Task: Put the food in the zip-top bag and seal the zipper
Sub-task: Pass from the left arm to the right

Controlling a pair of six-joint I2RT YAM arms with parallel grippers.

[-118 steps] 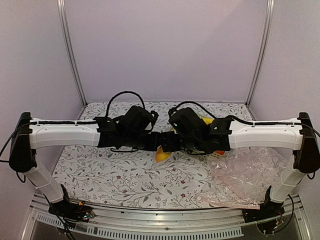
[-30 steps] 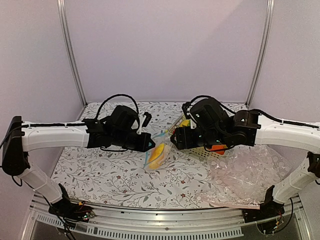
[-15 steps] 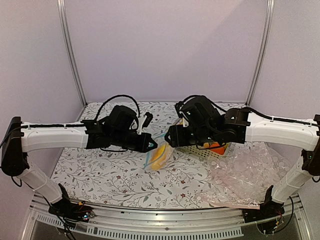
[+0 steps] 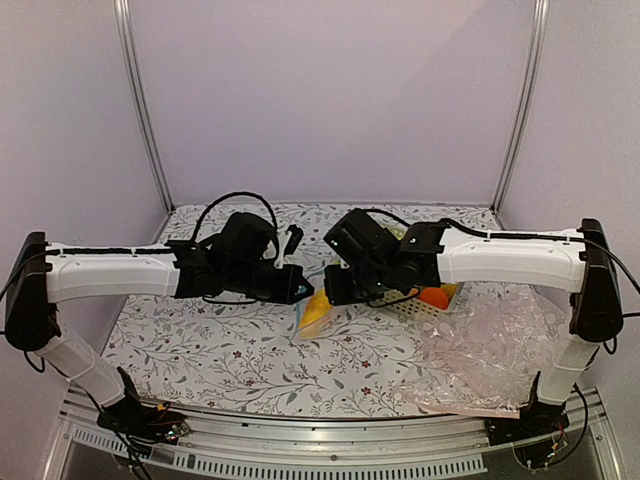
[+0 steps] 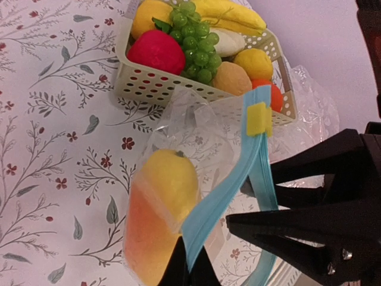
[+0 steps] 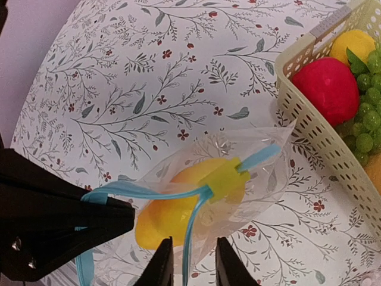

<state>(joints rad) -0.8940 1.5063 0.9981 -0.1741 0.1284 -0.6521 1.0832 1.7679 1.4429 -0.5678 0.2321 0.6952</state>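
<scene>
Two claws meet over the middle of the table (image 4: 200, 345), and both are mine. My left claw (image 5: 189, 262) is clenched on the zipper (image 5: 232, 182), pinching the light blue strip near one end, so that the bag (image 5: 190, 131) hangs from this grip. My right claw (image 6: 191, 259) stands released: its fingers (image 6: 162, 265) are parted and straddle the strip on the other lip of the open bag mouth, across from my left claw, with a gap showing on each side of it. The two claws are close together, tips facing, with the bag just below and between them. The food (image 5: 166, 182) lies inside the bag, in its lower part: a rounded yellow piece above and a longer orange-yellow piece beneath it, the two touching. A small yellow slider (image 5: 259, 119) sits on the zipper toward the end away from my left claw, on the side nearer the basket (image 6: 309, 128). The two lips stand apart between my claws; I cannot tell whether the bottom of the bag touches the table. The basket stands on the table just beside the bag, under my right arm in the top view, and holds a red fruit (image 5: 158, 50), green grapes (image 5: 199, 42), a banana (image 5: 229, 12) and several other yellow and orange pieces. A crumpled clear sheet (image 4: 495, 345) lies on the table on the right, past the basket and apart from the bag.
</scene>
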